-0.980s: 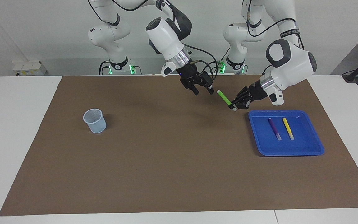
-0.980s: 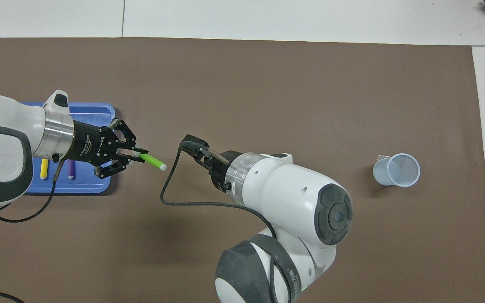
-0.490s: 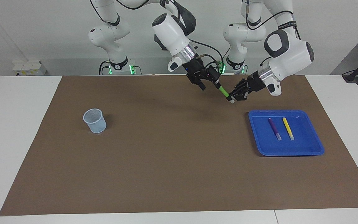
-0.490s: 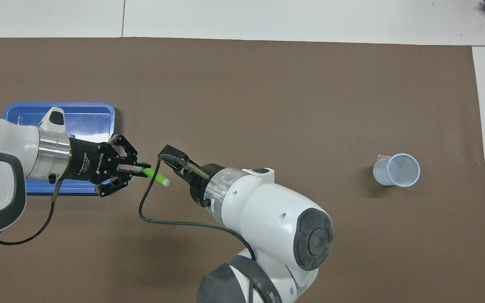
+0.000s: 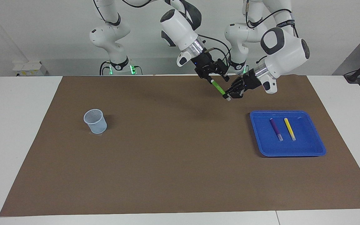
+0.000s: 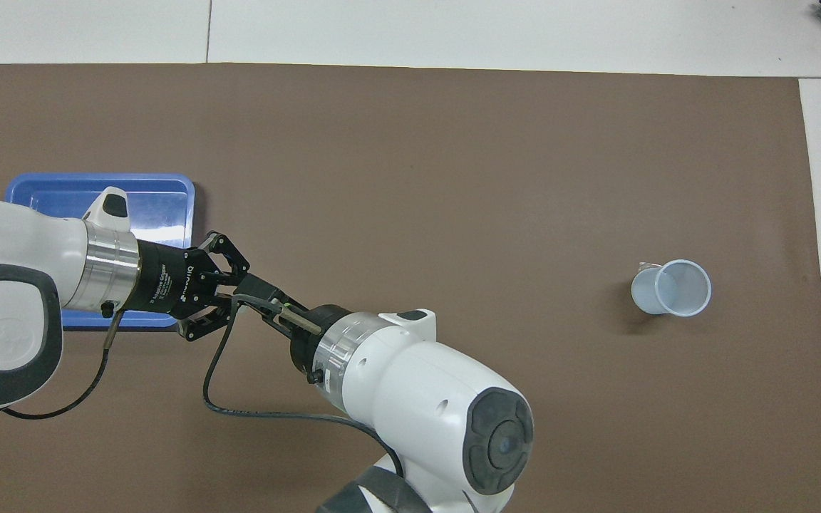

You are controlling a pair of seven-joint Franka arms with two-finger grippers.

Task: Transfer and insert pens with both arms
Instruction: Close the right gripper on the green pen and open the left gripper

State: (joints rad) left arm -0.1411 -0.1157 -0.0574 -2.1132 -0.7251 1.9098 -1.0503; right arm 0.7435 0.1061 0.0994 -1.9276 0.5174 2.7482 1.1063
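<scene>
A green pen (image 5: 220, 90) hangs slanted above the brown mat, beside the blue tray (image 5: 308, 151). My left gripper (image 5: 230, 95) is shut on its lower, whitish end. My right gripper (image 5: 217, 80) has reached across and stands open at the pen's upper end, fingers on either side of it. A purple pen (image 5: 275, 128) and a yellow pen (image 5: 289, 128) lie side by side in the tray. In the overhead view my left gripper (image 6: 231, 286) meets the right wrist, which hides the right gripper and nearly all of the green pen.
A pale blue cup (image 5: 95, 121) stands upright on the mat toward the right arm's end of the table, also seen from overhead as the cup (image 6: 670, 287). The tray (image 6: 97, 187) is partly covered by the left arm. White table borders the mat.
Both grippers rose and came together. The right gripper, still open, closed the gap and now stands around the green pen's upper end. The left gripper kept its hold.
</scene>
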